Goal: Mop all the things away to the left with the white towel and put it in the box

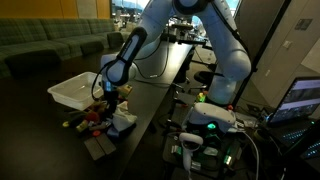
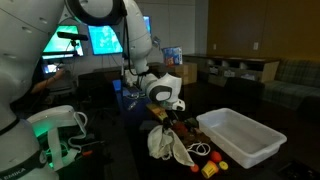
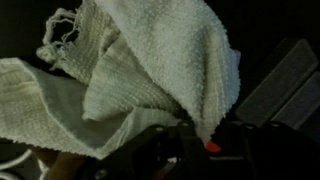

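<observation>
— Jaws of the gripper [image 1: 113, 92] are pressed together and pinch the white towel [image 3: 150, 70]; in the wrist view its folds fill about half of the picture.

— Good, so we have the cloth. What lies nearest to us?

— In an exterior view, nearest is the flat dark grey piece [image 1: 97, 148] on the dark table [image 1: 150, 110]. Just behind it the white towel hangs down to the table. To its left the small colourful things [image 1: 84, 118], red, orange and yellow, lie in a loose heap.

— And the box?

— The box [image 1: 72, 100] stands farther, to the left behind the heap. As far as we can see, nothing is inside.

— So how far are we?

— We judge that the mopping is begun but not finished. The heap is near the box, yet the grey piece lies apart from it. After that the white towel must go into the box, and this is not yet done.
</observation>
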